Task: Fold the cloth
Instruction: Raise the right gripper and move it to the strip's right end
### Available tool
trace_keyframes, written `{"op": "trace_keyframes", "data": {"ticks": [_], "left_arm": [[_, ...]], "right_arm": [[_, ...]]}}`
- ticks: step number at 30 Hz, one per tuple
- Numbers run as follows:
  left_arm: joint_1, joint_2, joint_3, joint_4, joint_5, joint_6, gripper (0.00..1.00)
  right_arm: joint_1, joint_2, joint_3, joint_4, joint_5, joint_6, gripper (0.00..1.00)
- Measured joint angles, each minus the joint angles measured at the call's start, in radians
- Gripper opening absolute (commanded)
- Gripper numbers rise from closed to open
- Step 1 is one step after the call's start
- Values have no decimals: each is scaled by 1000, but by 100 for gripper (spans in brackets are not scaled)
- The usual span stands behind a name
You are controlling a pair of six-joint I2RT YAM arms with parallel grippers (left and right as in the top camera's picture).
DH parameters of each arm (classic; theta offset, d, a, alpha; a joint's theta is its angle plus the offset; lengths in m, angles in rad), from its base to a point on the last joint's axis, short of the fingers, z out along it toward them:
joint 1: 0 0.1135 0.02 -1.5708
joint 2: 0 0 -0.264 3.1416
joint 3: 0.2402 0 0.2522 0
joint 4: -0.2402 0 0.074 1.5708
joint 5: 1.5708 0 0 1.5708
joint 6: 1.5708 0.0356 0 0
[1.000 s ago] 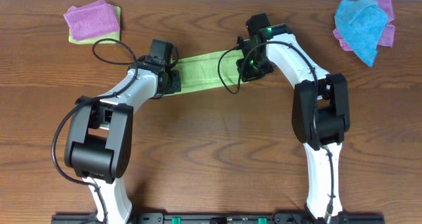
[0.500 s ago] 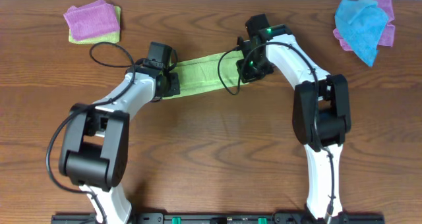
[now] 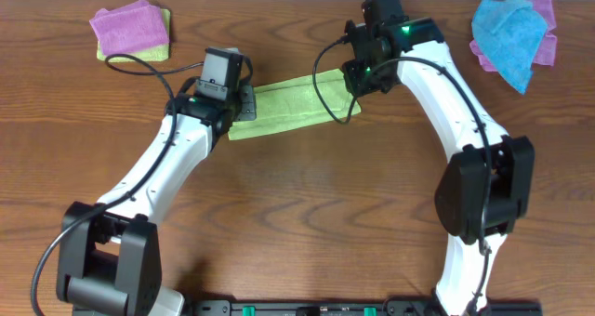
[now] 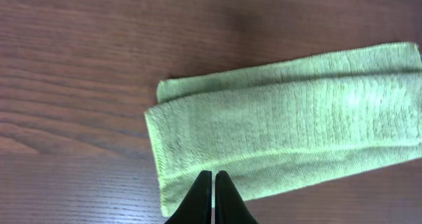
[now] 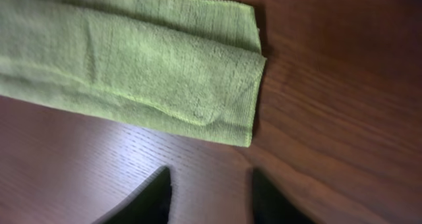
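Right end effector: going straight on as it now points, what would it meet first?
Most likely the folded end of the cloth, just ahead of the right end effector; depth is unclear, so perhaps bare table first.

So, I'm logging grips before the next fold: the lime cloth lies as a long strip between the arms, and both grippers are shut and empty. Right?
Not quite. The left gripper is shut, but the right wrist view shows the right gripper open, its jaws apart over the table beside the cloth. The rest holds.
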Motion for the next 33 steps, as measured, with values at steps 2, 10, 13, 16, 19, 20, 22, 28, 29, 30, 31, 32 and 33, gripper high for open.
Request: {"op": "trace_keyframes", "data": {"ticks": [2,10,13,16,19,20,22,28,29,30,31,32,33], "left_arm": [[-4,12,0,3,-1,-3,6],[-3,148,0,29,-9,-11,6],[-4,189,0,37,-27,-18,6],[-4,208,0,50,-58,-18,6],[-4,225,0,95,-89,-18,6],[-4,234,0,113,-96,-18,6],[-4,251,0,137,-101,-19,6],[-4,304,0,152,-101,-18,6],[-4,304,0,151,-101,-18,6],[-4,304,0,152,-101,-18,6],[-4,304,0,152,-101,-18,6],[-4,304,0,152,-101,-19,6],[-4,304,0,152,-101,-19,6]], "right_arm": [[-8,-5,0,0,-2,-9,57],[-156,-4,0,-2,-149,-43,66],[-208,-4,0,6,-208,-60,73],[-234,-4,0,10,-260,-81,75],[-240,-4,0,12,-304,-109,76],[-240,-4,0,13,-314,-117,76],[-240,-4,-1,17,-330,-130,77],[-243,8,-6,4,-394,-163,82],[-245,20,-6,1,-406,-166,82],[-246,33,-6,-3,-413,-169,82],[-247,47,-6,-5,-420,-171,82],[-248,68,-6,-10,-429,-172,82],[-248,85,-6,-14,-436,-174,82]]}}
